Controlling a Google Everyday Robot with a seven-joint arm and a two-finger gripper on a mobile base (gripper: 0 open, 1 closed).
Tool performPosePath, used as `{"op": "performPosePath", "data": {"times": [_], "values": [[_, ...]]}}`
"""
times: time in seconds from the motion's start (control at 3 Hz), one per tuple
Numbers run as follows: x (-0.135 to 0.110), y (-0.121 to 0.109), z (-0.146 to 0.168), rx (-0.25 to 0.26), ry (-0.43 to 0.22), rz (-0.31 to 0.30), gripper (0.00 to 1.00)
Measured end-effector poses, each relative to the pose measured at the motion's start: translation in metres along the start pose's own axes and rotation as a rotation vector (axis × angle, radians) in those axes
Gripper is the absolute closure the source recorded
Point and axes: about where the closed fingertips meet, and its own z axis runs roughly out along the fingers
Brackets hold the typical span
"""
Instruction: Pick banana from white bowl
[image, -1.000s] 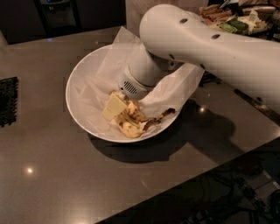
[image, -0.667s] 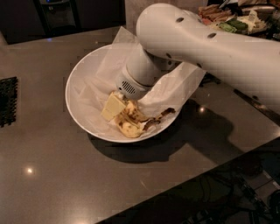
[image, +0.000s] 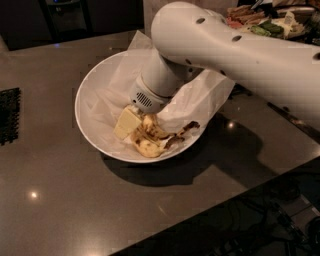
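The white bowl stands on the dark grey table, lined with crumpled white paper. A brown-spotted, partly peeled banana lies at the bowl's front, on the paper. My white arm reaches down into the bowl from the upper right. My gripper is low inside the bowl, right at the banana's left end and touching it. The wrist hides most of the gripper from above.
A black mesh mat lies at the table's left edge. A tray of packaged snacks sits at the back right. The table's front edge runs diagonally at the lower right, with cables on the floor below it.
The arm has shifted very slightly to the left. The gripper stays low in the bowl at the banana, which has not lifted.
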Motion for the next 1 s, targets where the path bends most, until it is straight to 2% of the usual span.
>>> {"op": "performPosePath", "data": {"times": [0.33, 0.67, 1.0], "values": [[-0.0008, 0.0056, 0.0056, -0.014, 0.024, -0.005, 0.48], [-0.0026, 0.006, 0.0025, -0.014, 0.024, -0.005, 0.49], [-0.0044, 0.0102, 0.0069, -0.025, 0.042, -0.009, 0.68]]}}
